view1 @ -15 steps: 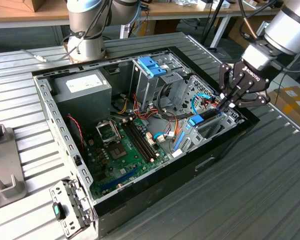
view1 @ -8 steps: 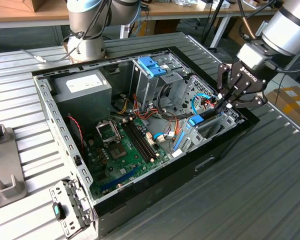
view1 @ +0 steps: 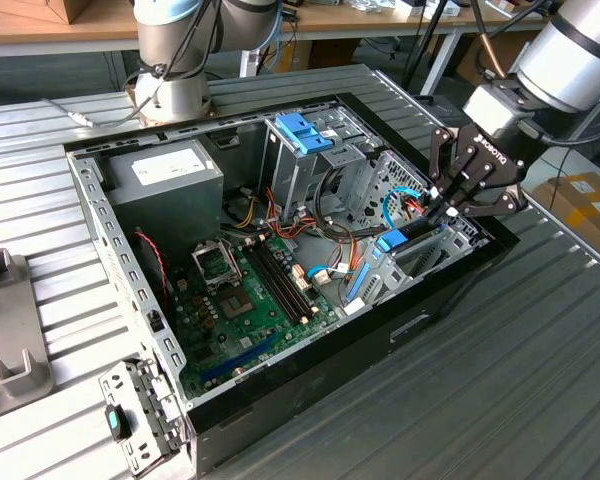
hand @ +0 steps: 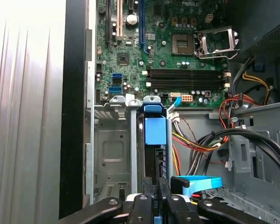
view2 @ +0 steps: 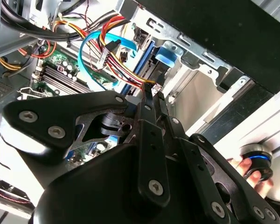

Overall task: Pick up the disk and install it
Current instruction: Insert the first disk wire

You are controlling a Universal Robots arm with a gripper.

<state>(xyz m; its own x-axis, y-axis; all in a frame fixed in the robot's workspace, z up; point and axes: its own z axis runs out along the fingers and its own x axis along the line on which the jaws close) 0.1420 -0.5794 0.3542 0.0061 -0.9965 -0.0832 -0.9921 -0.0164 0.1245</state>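
Under the black multi-link tool [view1: 450, 205] we see the disk [view1: 408, 236], a flat drive framed by bright blue plastic rails, standing on edge in a metal bay [hand: 109, 154] of the open black computer case [view1: 420, 310]. Its blue end tab [hand: 155, 130] lies just beyond the fingertips, which sit close together around the disk's edge. We count one disk and one green motherboard [hand: 177, 56]; the lettering "ROBOTIQ" is readable on the tool.

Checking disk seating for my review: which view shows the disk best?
The first wrist view: the disk stands edge-on in the drive bay, blue rail facing the camera. In the exterior view and the second wrist view, only blue-railed slivers show.
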